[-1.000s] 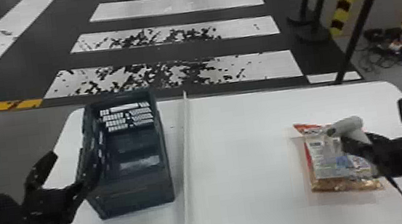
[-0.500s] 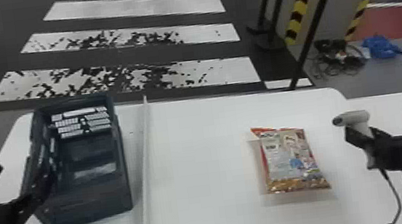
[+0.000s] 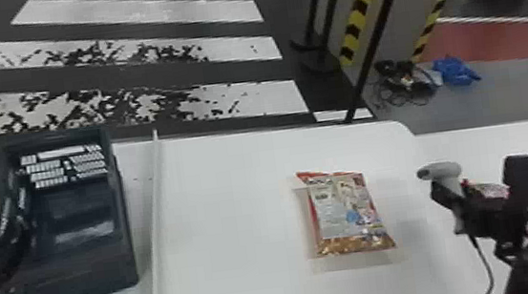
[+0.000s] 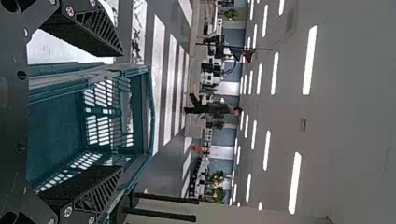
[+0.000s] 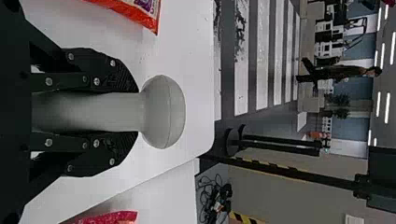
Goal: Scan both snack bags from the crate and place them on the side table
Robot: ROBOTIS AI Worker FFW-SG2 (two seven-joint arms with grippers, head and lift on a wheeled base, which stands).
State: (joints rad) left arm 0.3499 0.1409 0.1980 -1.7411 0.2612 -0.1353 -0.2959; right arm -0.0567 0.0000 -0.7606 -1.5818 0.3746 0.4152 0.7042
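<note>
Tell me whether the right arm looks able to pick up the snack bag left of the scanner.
Probably not: its fingers are shut on the scanner, though nothing seems to lie over the bag.

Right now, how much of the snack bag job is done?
One bag looks placed, lying on the side table. The right gripper holds the scanner. The other bag is out of the crate but lies on the main table, so moving it is left. I can't tell whether either was scanned.
</note>
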